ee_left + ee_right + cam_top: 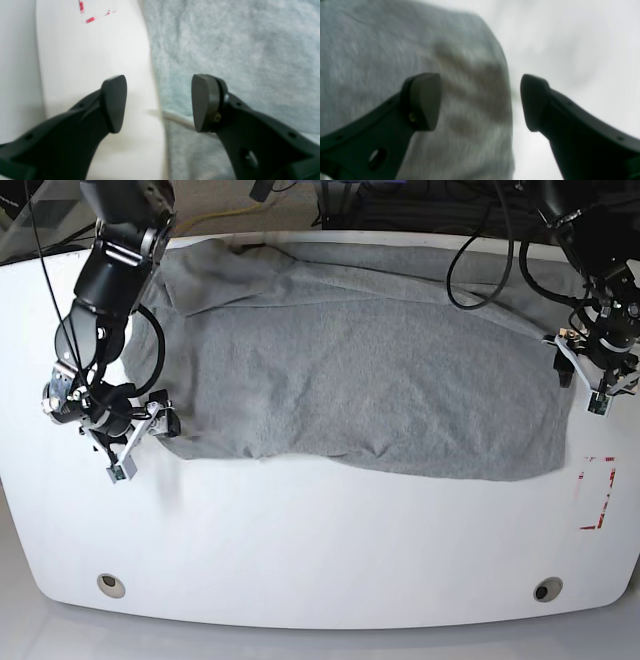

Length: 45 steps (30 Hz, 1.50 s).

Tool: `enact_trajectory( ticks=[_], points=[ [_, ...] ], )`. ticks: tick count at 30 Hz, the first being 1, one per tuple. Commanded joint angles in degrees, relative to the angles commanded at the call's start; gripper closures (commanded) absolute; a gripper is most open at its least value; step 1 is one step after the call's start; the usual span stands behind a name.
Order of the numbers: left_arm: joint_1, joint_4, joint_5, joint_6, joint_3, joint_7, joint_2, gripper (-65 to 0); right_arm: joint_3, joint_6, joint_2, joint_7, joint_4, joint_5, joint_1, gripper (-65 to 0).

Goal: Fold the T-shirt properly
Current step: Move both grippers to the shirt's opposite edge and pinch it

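The grey T-shirt (360,380) lies spread across the white table (320,540), wrinkled along its far edge. In the base view my left gripper (598,392) is at the shirt's right edge and my right gripper (135,445) is at its lower left corner. Seen from the left wrist, the left gripper (158,95) is open and straddles the cloth edge (160,110), one finger over bare table, the other over the T-shirt (237,50). The right gripper (480,95) is likewise open across the T-shirt (382,50) edge. Neither holds cloth.
A red tape outline (597,492) marks the table near its right edge, also seen as red tape (90,19). Two round holes (111,584) (546,589) sit near the front edge. Black cables (480,240) hang behind the table.
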<state>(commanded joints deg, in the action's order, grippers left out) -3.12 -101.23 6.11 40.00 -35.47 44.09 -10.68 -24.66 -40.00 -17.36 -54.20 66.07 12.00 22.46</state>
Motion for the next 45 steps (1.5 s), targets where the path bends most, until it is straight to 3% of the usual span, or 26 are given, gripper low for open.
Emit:
enact_trajectory(
  ticks=[3, 8, 20, 23, 27, 33, 41, 43, 45],
  points=[
    [1.9, 1.3, 3.0, 0.0, -0.1, 0.0, 0.6, -37.9, 2.1, 0.0, -1.4, 6.0, -8.2, -0.8, 3.9, -47.4],
    [2.8, 1.9, 3.4, 0.0, 0.0, 0.0, 0.8, -37.9, 6.1, 0.0, -2.9, 11.3, -17.1, -0.2, 7.5, -47.4],
    [8.1, 7.5, 3.6, 0.0, 0.2, 0.0, 0.9, -40.4, 6.6, 0.0, 0.4, 12.1, -19.3, -0.7, 6.9, -46.3],
    [10.5, 9.6, 3.6, 0.0, 0.1, 0.0, 0.8, -49.2, 6.7, 0.0, 0.8, 13.7, -19.3, -0.7, 6.4, -38.4],
    [13.5, 13.1, 3.4, 0.0, 0.3, 0.0, 0.4, -56.5, 6.7, 0.0, 1.5, 14.4, -19.4, -0.8, 5.8, -21.2],
    [19.7, 20.1, 3.3, -7.6, 0.3, -0.3, 0.4, -62.8, 6.7, 0.0, 1.5, 14.4, -19.3, -0.8, 5.5, -5.4],
    [28.3, 32.9, 3.5, -8.7, 0.3, -2.4, 0.4, -62.8, 6.7, 0.0, 1.7, 14.4, -19.2, -0.8, 5.3, -4.8],
    [29.0, 35.1, 3.6, -10.0, 0.3, -4.9, 0.4, -62.8, 6.7, 0.0, 1.8, 14.4, -19.1, -0.8, 5.3, -4.8],
    [29.5, 38.2, 3.6, -13.0, 0.4, -7.9, -0.3, -63.1, 6.7, 0.0, 1.8, 14.4, -19.1, -0.8, 5.3, -4.8]
  ],
)
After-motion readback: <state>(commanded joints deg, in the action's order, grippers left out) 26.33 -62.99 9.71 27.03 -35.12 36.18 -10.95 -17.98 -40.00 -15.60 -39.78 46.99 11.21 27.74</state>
